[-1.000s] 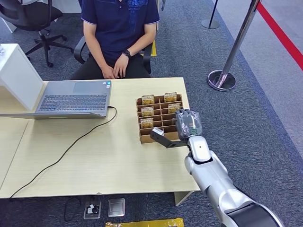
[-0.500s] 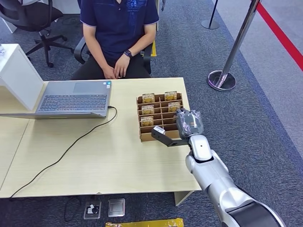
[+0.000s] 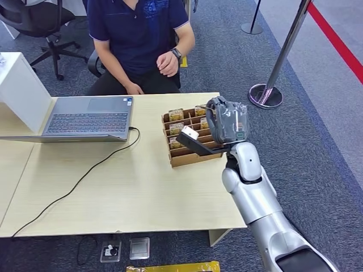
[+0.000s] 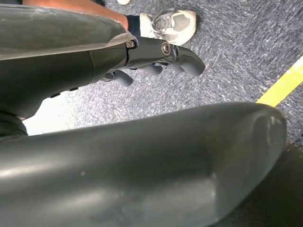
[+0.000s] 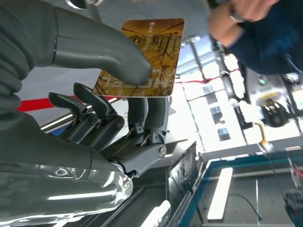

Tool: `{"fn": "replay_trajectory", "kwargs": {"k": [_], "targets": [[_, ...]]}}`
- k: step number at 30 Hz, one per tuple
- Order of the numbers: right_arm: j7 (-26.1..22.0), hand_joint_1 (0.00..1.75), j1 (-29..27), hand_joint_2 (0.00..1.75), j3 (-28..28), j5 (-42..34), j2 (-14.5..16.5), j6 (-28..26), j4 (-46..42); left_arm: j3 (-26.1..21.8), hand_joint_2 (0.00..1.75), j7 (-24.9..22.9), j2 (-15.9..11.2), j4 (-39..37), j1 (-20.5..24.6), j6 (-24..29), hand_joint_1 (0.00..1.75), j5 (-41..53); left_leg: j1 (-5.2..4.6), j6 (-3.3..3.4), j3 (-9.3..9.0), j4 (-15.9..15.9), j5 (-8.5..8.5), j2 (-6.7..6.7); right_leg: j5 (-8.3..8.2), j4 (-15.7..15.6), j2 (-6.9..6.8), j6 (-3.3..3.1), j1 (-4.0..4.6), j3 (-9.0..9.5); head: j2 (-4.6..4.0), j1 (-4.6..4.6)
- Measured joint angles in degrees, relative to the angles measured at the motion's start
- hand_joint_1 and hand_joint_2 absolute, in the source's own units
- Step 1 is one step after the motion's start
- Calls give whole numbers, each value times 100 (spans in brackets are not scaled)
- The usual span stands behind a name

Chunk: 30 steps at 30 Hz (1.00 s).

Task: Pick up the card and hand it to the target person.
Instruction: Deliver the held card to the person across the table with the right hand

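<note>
Card (image 5: pixel 143 56), gold-printed, pinched flat between thumb and fingers (image 5: pixel 103 106) of the right hand (image 3: pixel 227 120), lifted above the cardboard slot tray (image 3: pixel 188 158) that stores its fellows upright. Held face open toward the seated person (image 3: pixel 136 34) at about eleven o'clock, whose hand (image 3: pixel 168 62) lifts, probably to receive. Left hand (image 4: pixel 157 61) hanging over carpet, fingers loosely curled, apparently empty.
</note>
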<state>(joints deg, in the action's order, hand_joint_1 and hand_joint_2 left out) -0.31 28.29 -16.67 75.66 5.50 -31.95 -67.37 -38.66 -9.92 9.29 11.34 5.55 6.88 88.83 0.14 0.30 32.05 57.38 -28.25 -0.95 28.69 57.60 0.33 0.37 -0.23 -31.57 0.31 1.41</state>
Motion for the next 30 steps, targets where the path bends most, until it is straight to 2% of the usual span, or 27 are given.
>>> {"fn": "replay_trajectory", "kwargs": {"k": [4,9,11,14,18,30], "targets": [[-169,175,293,175,-177,-413,196,51,-76,2,0,-20,0,0,73,-1,0,31,0,-4,1,0,4,0,-1,5,0,-1,0,0,1,3],[-448,175,1007,175,-233,-819,588,-586,835,41,0,-92,0,0,208,-36,0,39,0,-5,-1,0,12,-2,-3,8,0,-3,0,-1,2,1],[-620,175,1191,175,-144,-664,745,-707,1163,75,0,-98,0,0,236,-46,0,40,0,-6,-1,0,13,-1,-4,9,0,-4,0,-2,2,-1],[-808,175,1272,175,175,19,1008,-738,1428,156,0,-97,0,0,256,-66,0,42,0,-7,1,0,13,-2,-4,9,0,-4,0,-5,0,-1],[-776,175,1262,175,548,655,1280,-740,1569,261,0,-98,0,0,262,-107,0,42,1,-6,6,0,13,-2,-3,9,0,-4,0,-10,1,-4],[-706,172,1148,175,942,1076,1452,-746,1637,374,0,-118,0,0,249,-120,0,42,0,-6,5,1,13,-2,-6,9,0,-5,0,-10,0,-2]]}}
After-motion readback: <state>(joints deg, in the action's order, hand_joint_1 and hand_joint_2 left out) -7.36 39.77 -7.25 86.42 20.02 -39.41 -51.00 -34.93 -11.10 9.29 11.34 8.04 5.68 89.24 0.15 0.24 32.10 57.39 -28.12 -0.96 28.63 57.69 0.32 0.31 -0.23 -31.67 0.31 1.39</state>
